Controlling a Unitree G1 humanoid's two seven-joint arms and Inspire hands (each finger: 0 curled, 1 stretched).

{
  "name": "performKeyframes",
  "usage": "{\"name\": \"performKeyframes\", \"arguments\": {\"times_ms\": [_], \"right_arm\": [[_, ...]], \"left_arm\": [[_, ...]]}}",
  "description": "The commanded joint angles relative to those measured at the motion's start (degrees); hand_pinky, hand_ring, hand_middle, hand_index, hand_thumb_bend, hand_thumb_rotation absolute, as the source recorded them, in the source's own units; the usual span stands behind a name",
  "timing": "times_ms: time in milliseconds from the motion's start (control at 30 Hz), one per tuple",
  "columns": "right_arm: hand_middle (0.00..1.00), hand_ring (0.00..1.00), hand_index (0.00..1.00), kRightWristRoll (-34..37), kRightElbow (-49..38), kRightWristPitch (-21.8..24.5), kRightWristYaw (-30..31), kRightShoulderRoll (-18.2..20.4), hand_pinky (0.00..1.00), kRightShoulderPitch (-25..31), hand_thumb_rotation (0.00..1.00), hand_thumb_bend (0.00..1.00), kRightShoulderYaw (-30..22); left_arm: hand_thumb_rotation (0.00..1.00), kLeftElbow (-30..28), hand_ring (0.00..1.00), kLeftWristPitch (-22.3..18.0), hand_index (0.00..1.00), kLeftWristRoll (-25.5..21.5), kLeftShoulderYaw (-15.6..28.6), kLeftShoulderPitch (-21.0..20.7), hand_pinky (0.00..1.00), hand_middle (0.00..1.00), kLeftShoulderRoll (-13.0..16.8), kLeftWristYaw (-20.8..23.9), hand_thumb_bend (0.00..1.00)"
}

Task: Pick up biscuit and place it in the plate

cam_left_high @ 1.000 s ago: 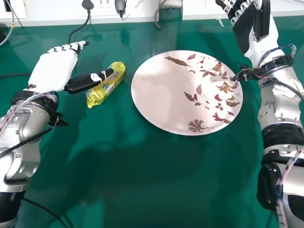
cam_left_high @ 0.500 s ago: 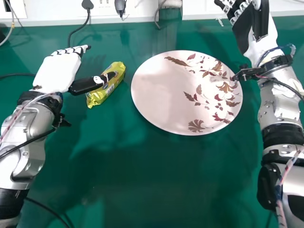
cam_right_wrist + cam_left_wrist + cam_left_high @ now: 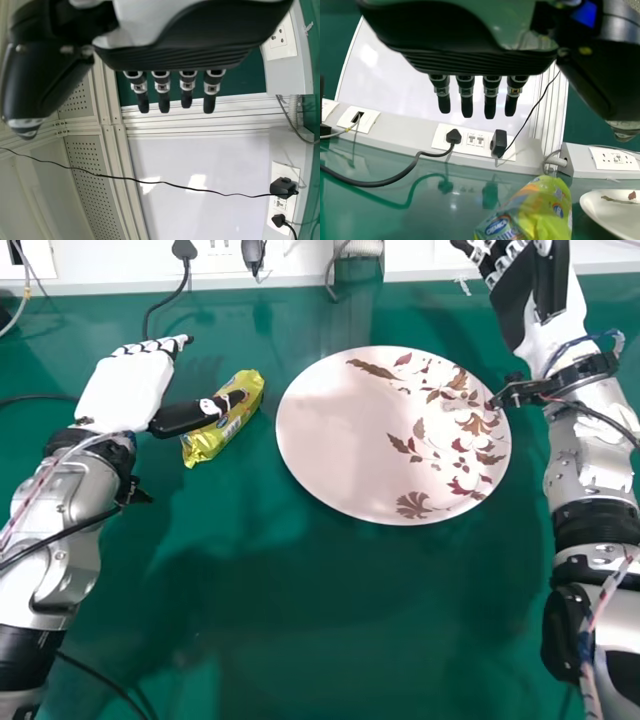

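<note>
Biscuit: the yellow packet (image 3: pixel 208 443) lies on the bench (image 3: pixel 300 620), just left of the plate (image 3: pixel 330 440) with a narrow gap between.
Long axis: slanted, the near end toward the robot's left, the far end leaning right, toward the plate's far side.
Left hand: palm part (image 3: pixel 125 390) to the left of the packet, clearly the nearer of the two; its fingers (image 3: pixel 490 102) are released and straight, holding nothing.
Fingers to biscuit: they reach toward the back of the bench, so the packet lies to their right and a little nearer the robot.
Thumb: in the head view the left thumb (image 3: pixel 185 418) crosses over the packet's middle; whether it touches, I cannot tell.
Right hand: beyond the plate's far right side (image 3: pixel 556 335), fingers (image 3: pixel 162 92) also straight and empty; the plate sits between it and the packet.
Coming move: the left hand likely needs to shift right and lower, bringing thumb and fingers to opposite long sides before closing.
Risk: closing from here might catch only air, or the thumb might push the packet askew.
</note>
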Motion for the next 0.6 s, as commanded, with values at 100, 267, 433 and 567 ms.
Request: {"name": "performKeyframes", "arguments": {"times_ms": [100,267,433,567], "right_arm": [[1.0,1.0,1.0,0.5,-0.8,0.3,-0.4,0.0,0.92,0.6,0.6,1.0,-0.3],[1.0,1.0,1.0,0.3,-0.7,0.2,-0.6,0.0,0.93,0.6,0.6,1.0,-0.1],[1.0,1.0,1.0,0.1,-0.8,-0.1,-0.8,0.0,0.94,0.6,0.62,1.0,0.0],[1.0,1.0,1.0,0.0,-0.7,-0.1,-0.9,0.0,0.94,0.6,0.62,1.0,0.1]], "left_arm": [[0.87,1.7,1.0,0.0,1.0,0.9,-1.7,-1.0,1.0,1.0,0.1,-0.1,1.0],[0.88,3.4,1.0,0.2,1.0,1.9,-3.1,-1.7,1.0,1.0,0.5,-0.3,1.0],[0.88,4.9,1.0,0.3,1.0,2.4,-3.9,-2.5,1.0,1.0,0.6,-0.7,1.0],[0.88,5.9,1.0,0.1,1.0,2.3,-4.2,-3.0,1.0,1.0,0.6,-0.6,1.0]]}}
